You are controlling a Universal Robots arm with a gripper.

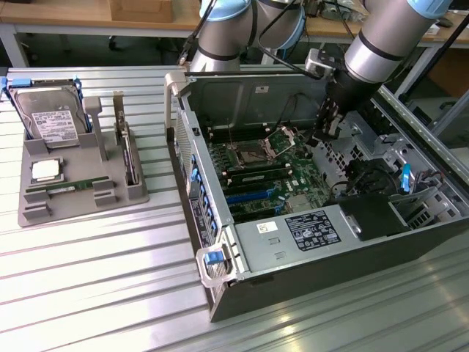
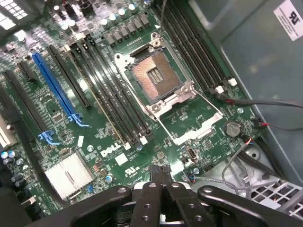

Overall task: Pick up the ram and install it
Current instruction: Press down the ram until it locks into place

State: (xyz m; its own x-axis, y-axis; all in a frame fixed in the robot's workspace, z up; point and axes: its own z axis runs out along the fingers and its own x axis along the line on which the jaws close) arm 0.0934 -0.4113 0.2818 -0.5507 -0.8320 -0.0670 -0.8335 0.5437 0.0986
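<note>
As seen from the exterior view, the open case (image 1: 220, 293) lies on its side on the slatted table (image 1: 95, 293), with the motherboard (image 1: 264, 172) exposed inside and a power supply (image 1: 293, 231) at the near end. On the exterior view's left, well apart from the case, a grey tray (image 1: 44, 213) holds a hard drive (image 1: 47, 117) standing in its rear slot, a silver processor (image 1: 45, 171) in a square recess, and the ram (image 1: 69, 186) lying flat in a groove just in front of the processor. The arm (image 1: 381, 37) reaches down into the case; the gripper (image 1: 322, 136) hangs above the board near the open CPU socket (image 1: 282, 143).

From the wrist view, the gripper (image 2: 161, 172) has its fingers (image 2: 154, 198) pressed together, holding nothing. Below lie the socket (image 2: 156, 80), with its latch frame raised, bare memory slots (image 2: 109, 94) beside it and a blue slot (image 2: 54, 90).
</note>
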